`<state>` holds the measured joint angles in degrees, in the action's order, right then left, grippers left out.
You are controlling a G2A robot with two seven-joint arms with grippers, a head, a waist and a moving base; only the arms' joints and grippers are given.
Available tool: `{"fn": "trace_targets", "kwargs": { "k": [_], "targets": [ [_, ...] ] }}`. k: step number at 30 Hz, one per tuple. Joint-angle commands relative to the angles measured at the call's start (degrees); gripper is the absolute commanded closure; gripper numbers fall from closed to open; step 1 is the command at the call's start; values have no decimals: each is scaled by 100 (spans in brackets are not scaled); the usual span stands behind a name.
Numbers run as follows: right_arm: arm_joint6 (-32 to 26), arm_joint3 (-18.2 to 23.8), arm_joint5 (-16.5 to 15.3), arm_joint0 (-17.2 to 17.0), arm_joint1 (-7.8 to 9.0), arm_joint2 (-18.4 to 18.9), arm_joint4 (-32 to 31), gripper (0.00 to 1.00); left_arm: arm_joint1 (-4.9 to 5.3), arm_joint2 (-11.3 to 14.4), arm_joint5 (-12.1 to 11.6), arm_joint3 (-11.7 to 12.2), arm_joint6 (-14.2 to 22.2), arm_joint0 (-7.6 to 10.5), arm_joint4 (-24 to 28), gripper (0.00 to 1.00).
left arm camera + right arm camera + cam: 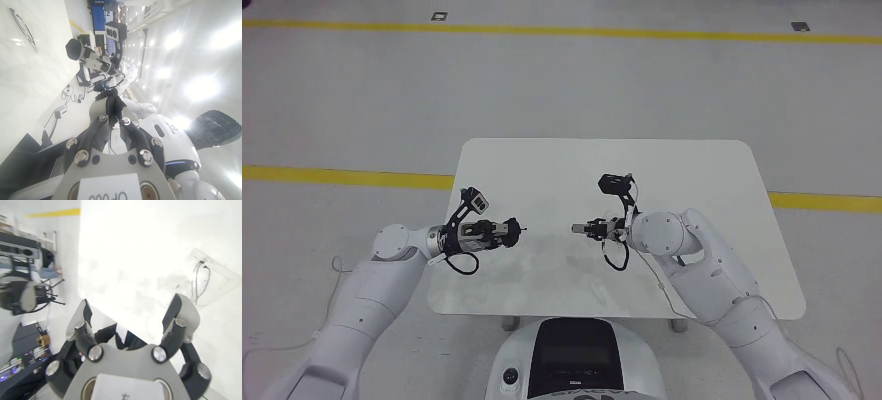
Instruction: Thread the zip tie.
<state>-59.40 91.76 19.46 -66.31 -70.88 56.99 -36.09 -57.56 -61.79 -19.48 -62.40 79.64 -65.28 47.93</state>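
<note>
Zip ties (25,31): thin dark strips, judged light, springy and slick, lying loose in a flat clear tray (224,277) on the counter (692,180). They are best gripped near the head with one claw and just behind the tip with the other, so the tail stays steady. Left claw (113,102): pressed together on a small black piece (113,93), possibly a tie end but too small to tell. Right claw (131,300): spread wide, holding nothing, facing the left claw above the counter.

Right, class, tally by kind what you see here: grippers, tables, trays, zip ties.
Grippers: 2, left gripper and right gripper
Table: 1
Clear tray: 1
Zip ties: 3, tray pair, held tie
Total: 7
</note>
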Motion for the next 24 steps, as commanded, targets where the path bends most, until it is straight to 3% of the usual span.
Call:
{"fn": "trace_targets", "kwargs": {
  "k": [1, 10, 14, 18, 24],
  "targets": [
    [-8, -3, 2, 2, -2, -1, -3, 0, 0, 0, 0, 0, 0, 0, 0, 100],
    [100, -42, 2, 0, -3, -15, -111, 0, 0, 0, 0, 0, 0, 0, 0, 100],
    [-85, -147, 2, 281, -58, -148, -600, 0, 0, 0, 0, 0, 0, 0, 0, 100],
    [-488, -278, 2, 583, -180, -291, -1076, 0, 0, 0, 0, 0, 0, 0, 0, 100],
    [-1512, -804, 2, 1000, -496, -438, -1803, 0, 0, 0, 0, 0, 0, 0, 0, 100]
  ]
}}
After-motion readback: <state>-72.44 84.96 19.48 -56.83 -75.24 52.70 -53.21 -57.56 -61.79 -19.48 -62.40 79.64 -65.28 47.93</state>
